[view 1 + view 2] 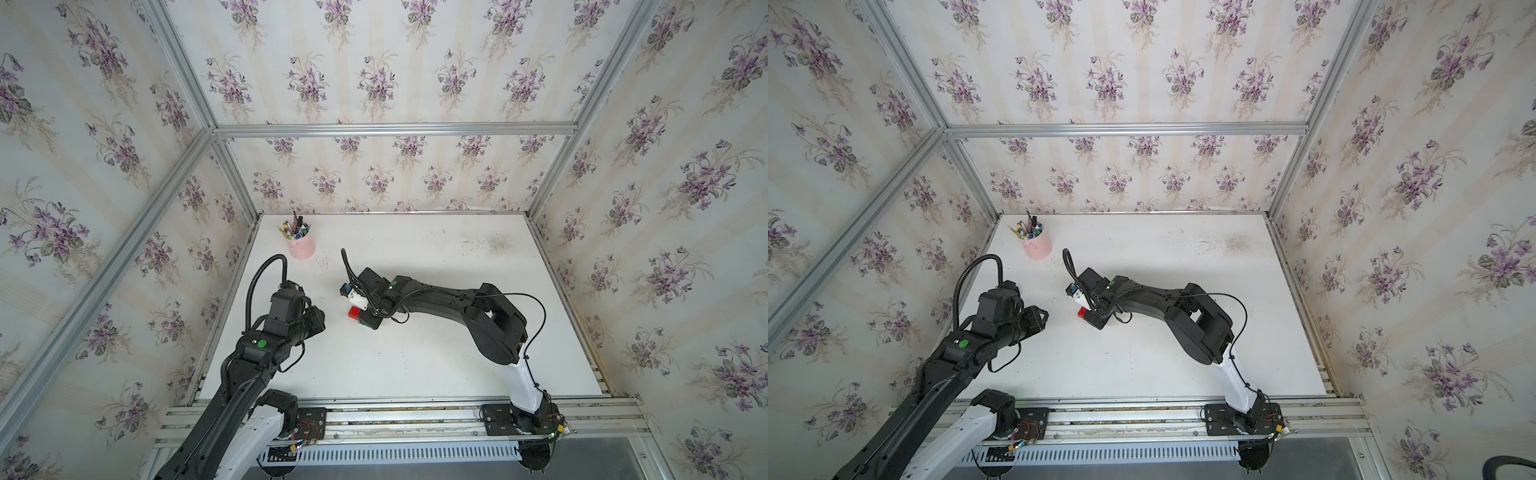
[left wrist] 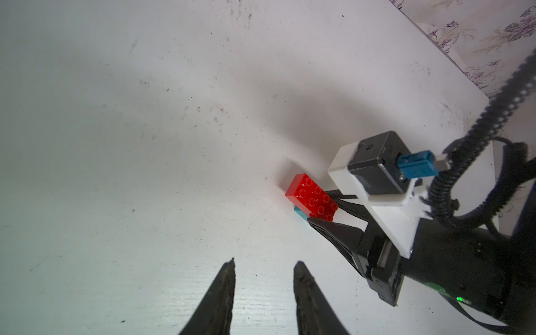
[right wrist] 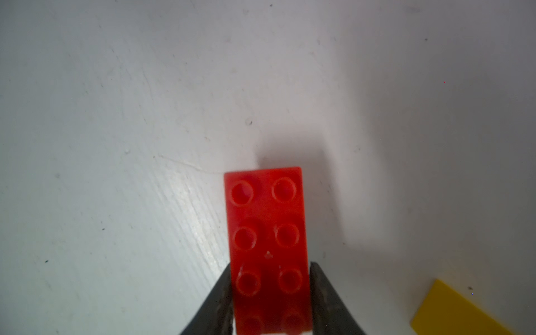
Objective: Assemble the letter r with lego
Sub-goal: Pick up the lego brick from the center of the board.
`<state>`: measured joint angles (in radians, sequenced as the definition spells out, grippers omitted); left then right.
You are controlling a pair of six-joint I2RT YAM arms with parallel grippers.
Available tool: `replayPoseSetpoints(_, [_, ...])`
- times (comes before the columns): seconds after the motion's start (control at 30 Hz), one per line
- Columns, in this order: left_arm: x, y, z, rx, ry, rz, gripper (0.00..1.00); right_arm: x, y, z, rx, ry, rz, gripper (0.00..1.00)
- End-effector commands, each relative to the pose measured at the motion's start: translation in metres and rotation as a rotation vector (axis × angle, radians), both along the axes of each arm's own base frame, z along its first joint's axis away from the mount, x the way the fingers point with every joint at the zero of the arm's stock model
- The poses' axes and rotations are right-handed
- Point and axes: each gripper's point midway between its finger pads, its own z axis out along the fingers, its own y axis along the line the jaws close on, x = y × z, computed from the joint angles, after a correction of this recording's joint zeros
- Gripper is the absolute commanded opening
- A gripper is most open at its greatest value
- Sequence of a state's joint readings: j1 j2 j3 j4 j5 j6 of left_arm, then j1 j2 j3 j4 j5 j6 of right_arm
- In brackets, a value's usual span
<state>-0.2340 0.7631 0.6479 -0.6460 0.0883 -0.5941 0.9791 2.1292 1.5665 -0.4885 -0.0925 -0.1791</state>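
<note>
Well inside table edges (image 1: 390,215), right tool (image 3: 271,266) clamping red brick (image 3: 265,220)

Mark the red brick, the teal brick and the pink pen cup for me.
red brick (image 3: 268,246): right wrist view, middle of its studded top face.
teal brick (image 2: 301,214): left wrist view, the corner peeking out at the red brick's edge.
pink pen cup (image 1: 302,247): a top view, its outer wall.

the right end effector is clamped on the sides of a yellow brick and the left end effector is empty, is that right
Not quite: the brick is red, not yellow. The right wrist view shows the right end effector clamped on the sides of the red brick, while a yellow brick lies apart on the table, untouched. The left end effector is empty, as you said.
</note>
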Motion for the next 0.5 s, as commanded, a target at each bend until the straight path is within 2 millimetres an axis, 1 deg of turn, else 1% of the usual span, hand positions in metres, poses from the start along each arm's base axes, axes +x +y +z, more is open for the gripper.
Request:
replayPoseSetpoints(0.0, [0.0008, 0.0014, 0.0, 0.005, -0.001, 0.006, 0.37, -0.0024, 0.0, -0.0019, 0.002, 0.017, 0.001, 0.4])
replayPoseSetpoints(0.17, [0.0008, 0.0014, 0.0004, 0.002, -0.002, 0.008, 0.37, -0.0022, 0.0006, -0.0005, 0.006, 0.017, 0.003, 0.36])
replayPoseSetpoints(0.27, [0.0009, 0.0018, 0.0005, 0.003, -0.003, 0.01, 0.37, -0.0031, 0.0013, 0.0, 0.008, 0.02, 0.007, 0.32])
replayPoseSetpoints(0.47, [0.0011, 0.0014, 0.0003, 0.001, -0.001, 0.008, 0.37, -0.0053, 0.0006, -0.0056, -0.002, 0.035, 0.01, 0.33])
